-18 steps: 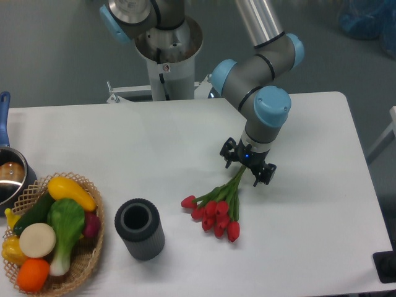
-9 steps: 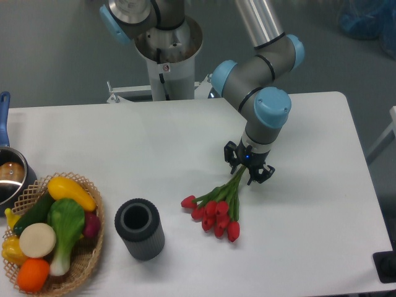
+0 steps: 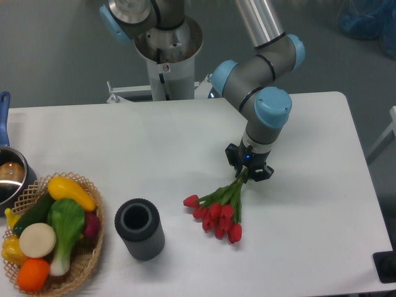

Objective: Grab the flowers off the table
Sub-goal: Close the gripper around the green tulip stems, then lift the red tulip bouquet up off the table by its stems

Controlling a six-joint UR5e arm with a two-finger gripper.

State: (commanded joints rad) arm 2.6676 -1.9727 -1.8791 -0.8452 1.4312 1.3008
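The flowers (image 3: 216,210) are a bunch of red tulips with thin green stems, lying on the white table (image 3: 185,142) right of centre, heads pointing toward the front. My gripper (image 3: 247,171) points down over the stem ends and is shut on the stems. The red heads still look close to the tabletop. I cannot tell whether they touch it.
A dark grey ribbed cylinder cup (image 3: 140,228) stands upright left of the flowers. A wicker basket (image 3: 86,260) of toy vegetables sits at the front left corner. A metal pot with a blue handle (image 3: 6,173) is at the left edge.
The gripper fingers have closed from wide open onto the stems. The tulip heads have shifted slightly to the right and forward.
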